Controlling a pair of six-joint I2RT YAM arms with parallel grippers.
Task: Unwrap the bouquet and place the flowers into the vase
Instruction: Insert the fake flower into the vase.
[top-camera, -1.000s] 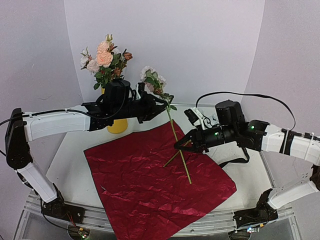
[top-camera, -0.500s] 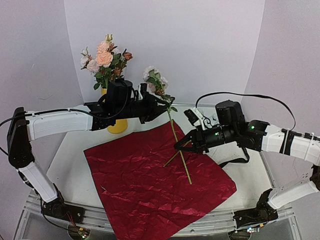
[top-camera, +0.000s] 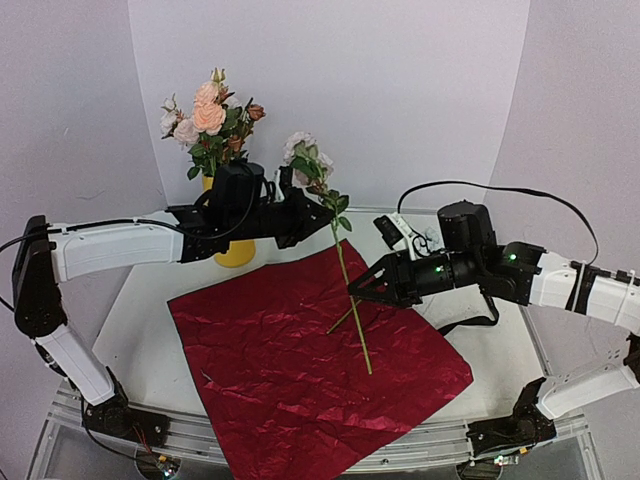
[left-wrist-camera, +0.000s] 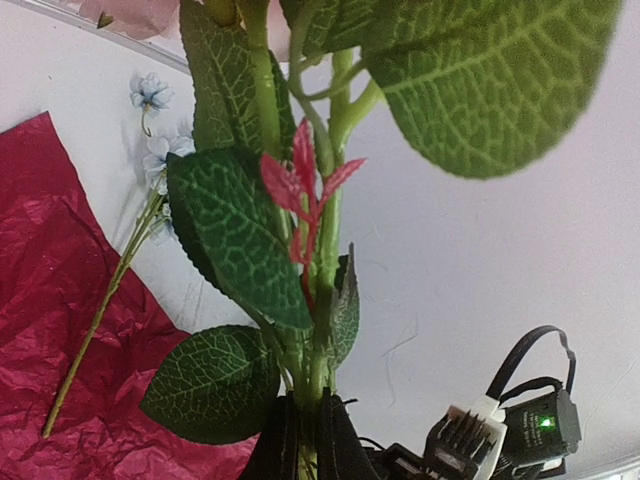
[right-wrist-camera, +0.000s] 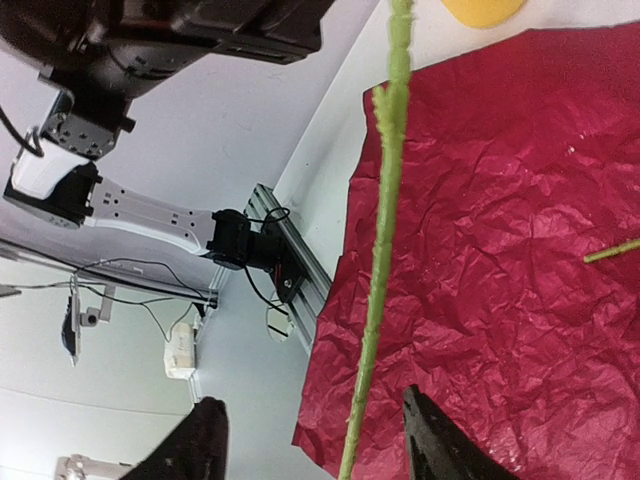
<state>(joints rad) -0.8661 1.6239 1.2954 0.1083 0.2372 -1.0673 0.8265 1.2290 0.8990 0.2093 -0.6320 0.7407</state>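
The left gripper (top-camera: 328, 206) is clenched on a flower (top-camera: 306, 158) just under its leaves. White blooms rise above it, and the stem hangs nearly upright below, its cut end over the wrapping paper (top-camera: 270, 350). Lower down, the right gripper (top-camera: 354, 290) stands spread around the stem. The vase (top-camera: 238, 252) sits behind the left gripper, partly hidden by that arm.

Rear left on table (top-camera: 140, 300), vase (top-camera: 237, 252) with flowers (top-camera: 208, 118) in it; in front, wrapping paper (top-camera: 290, 370) spread flat; above its right half, one stem (top-camera: 344, 262) between left gripper (top-camera: 322, 205) and right gripper (top-camera: 352, 292).
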